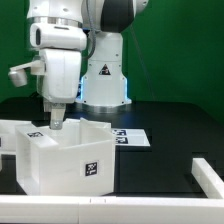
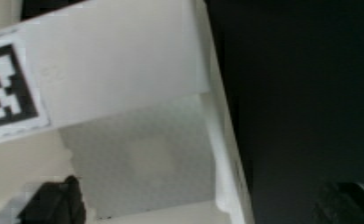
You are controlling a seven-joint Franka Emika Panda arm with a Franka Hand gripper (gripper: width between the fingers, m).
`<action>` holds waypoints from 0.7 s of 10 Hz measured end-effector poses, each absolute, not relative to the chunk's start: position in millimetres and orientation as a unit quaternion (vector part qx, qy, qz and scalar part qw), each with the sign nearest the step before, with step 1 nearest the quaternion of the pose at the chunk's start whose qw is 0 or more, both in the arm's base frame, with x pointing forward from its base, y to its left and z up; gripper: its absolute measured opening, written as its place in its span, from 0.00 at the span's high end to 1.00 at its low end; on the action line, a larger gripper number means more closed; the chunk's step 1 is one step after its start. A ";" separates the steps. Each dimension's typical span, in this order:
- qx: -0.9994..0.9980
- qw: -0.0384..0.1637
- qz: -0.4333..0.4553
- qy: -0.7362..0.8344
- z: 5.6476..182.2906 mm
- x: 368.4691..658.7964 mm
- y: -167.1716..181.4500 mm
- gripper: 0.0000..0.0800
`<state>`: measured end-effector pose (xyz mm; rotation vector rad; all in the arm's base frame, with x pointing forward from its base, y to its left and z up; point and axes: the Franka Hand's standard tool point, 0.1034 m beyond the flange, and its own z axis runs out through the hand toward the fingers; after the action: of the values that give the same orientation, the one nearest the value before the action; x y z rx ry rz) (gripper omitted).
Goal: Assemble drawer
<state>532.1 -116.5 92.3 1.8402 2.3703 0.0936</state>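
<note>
Nearest the exterior camera, a long flat white strip (image 1: 60, 212) runs across the foreground, just in front of the tall white plastic drawer casing (image 1: 65, 160). I read the casing as a boxy, open-topped shell with plain matte walls. It stands upright on the black tabletop (image 1: 170, 125). Its wall facing that camera carries a small black-and-white square tag (image 1: 91, 167), low and towards the exterior view's right.

The white robot arm (image 1: 60, 45) hangs above the casing, and its fingers (image 1: 55, 122) reach the upper rim on the exterior view's left. They are parted, not pinching the wall.

From the wrist camera I see a white casing wall edge-on with a second square tag (image 2: 1, 85), a shaded inner face beside it, and two dark finger tips (image 2: 54, 205).

Behind the casing, towards the exterior view's right, lies the marker board (image 1: 128, 137). Well apart from the casing on that same side sits a shallow white tray-like part (image 1: 205, 170), cut off by the frame.
</note>
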 end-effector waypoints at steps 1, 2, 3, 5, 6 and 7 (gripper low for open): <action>0.612 0.069 0.031 0.788 91.4 531.6 -116.4 0.19; 0.606 0.069 0.030 0.792 88.7 530.3 -118.1 0.19; 0.594 0.067 0.029 0.801 80.0 527.1 -123.3 0.19; 0.559 0.078 0.032 0.825 77.9 527.9 -130.1 0.19; 0.535 0.092 0.035 0.839 78.1 529.1 -129.5 0.19; 0.516 0.093 0.030 0.851 77.0 529.2 -126.0 0.19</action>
<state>529.2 -126.0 77.0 1.5325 2.5251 0.0898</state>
